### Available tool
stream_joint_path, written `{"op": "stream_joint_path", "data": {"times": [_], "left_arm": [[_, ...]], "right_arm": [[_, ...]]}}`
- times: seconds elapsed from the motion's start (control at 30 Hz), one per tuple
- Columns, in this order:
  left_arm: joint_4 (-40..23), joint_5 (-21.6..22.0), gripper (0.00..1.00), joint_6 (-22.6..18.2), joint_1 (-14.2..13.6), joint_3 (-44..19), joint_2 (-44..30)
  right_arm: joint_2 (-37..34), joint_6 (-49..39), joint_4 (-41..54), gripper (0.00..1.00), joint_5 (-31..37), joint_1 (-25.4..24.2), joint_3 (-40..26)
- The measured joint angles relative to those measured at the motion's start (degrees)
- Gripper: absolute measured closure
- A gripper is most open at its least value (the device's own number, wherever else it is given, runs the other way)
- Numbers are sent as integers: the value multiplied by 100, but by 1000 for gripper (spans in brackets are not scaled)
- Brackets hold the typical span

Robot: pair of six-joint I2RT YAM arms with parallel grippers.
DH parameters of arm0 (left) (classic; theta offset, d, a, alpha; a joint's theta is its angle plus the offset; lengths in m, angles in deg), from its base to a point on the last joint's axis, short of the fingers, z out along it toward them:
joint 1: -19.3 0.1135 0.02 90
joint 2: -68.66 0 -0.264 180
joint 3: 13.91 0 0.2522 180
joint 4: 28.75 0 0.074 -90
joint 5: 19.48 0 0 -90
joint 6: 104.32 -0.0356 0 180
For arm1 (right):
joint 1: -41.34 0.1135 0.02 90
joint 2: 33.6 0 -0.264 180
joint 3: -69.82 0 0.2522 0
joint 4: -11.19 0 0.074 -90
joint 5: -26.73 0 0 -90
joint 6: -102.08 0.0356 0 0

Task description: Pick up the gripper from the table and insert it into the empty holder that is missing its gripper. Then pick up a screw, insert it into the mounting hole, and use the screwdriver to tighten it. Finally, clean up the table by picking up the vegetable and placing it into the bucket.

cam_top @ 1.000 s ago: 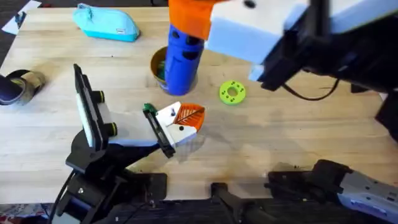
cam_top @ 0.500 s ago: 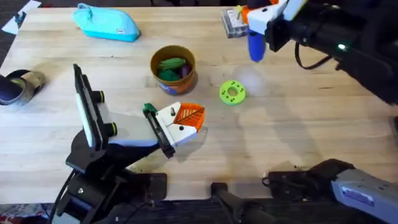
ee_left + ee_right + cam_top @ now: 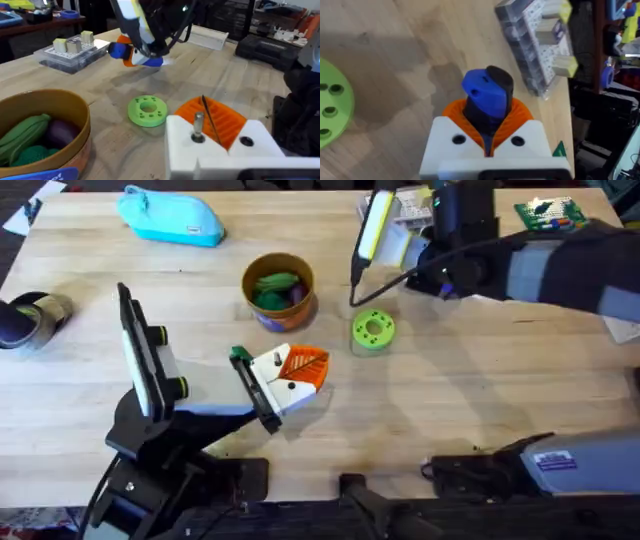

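Green disc near bucket; screwdriver seemingly gripped.

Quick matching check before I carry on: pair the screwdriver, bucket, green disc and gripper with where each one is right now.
Things:
1. screwdriver
2. bucket
3. green disc
4. gripper

States:
a. at the holder, a screw standing in it
b. holds vegetables
c. clamped in the right gripper
d. lies flat on the table, right of the bucket

Pairs: 1-c, 2-b, 3-d, 4-a
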State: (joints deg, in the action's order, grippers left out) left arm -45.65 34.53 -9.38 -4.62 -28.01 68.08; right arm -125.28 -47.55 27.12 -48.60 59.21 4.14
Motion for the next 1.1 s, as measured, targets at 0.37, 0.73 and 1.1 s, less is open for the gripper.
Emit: {"op": "stream_joint_path", "data": {"times": [0.37, 0.73, 1.1], "left_arm": [[0, 0, 982, -2, 0, 2, 0], [0, 0, 982, -1, 0, 0, 0], [0, 3, 982, 0, 0, 0, 0]], "right_arm": [[-306, 100, 1000, 355, 124, 352, -35], [626, 1389, 1653, 7, 180, 371, -122], [2722, 3630, 2940, 6, 176, 542, -167]]}}
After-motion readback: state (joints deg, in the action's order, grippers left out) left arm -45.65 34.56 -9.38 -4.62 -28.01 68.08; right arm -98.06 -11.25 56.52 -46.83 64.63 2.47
